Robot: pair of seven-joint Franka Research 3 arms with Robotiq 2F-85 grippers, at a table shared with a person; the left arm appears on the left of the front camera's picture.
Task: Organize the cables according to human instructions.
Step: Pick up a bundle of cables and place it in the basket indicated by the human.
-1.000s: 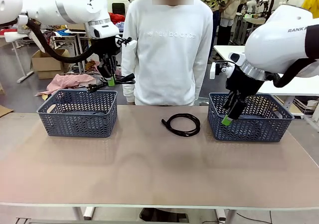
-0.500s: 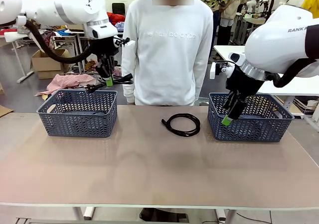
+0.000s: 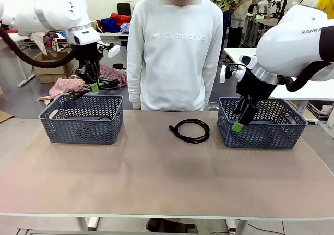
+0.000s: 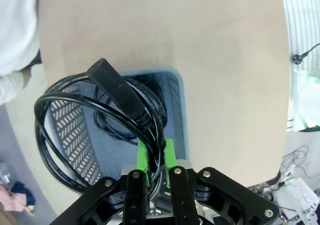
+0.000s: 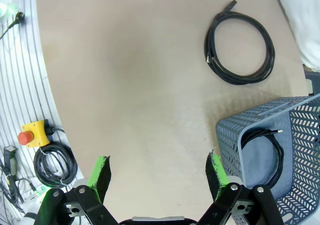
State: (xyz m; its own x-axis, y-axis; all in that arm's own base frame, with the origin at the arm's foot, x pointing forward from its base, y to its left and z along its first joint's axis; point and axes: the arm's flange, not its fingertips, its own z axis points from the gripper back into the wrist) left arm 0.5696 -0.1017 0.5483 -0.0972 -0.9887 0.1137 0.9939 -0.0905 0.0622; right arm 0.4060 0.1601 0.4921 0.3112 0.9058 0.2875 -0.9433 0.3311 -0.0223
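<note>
Your left claw [image 3: 95, 87] is clamped on the held cable [image 3: 107, 83], just above the far rim of the left basket [image 3: 81, 121]. The right claw [image 3: 238, 124] hovers beside the right basket [image 3: 266, 133].

Left wrist: the left claw [image 4: 156, 152] pinches the held cable [image 4: 100, 120] over the left basket [image 4: 177, 110]. Centre the whole coil, plug included, inside the rim before you release.

Right wrist: the right claw [image 5: 159, 172] is spread and empty, and the loose cable [image 5: 240, 47] lies well ahead of it on the table [image 5: 125, 85].

We find bare tabletop [image 3: 156, 177] nearer than the coiled cable [image 3: 190, 130], the left basket [image 3: 81, 128] well apart, the right basket [image 3: 261, 136] just beside it, a person [image 3: 175, 52] standing beyond.
</note>
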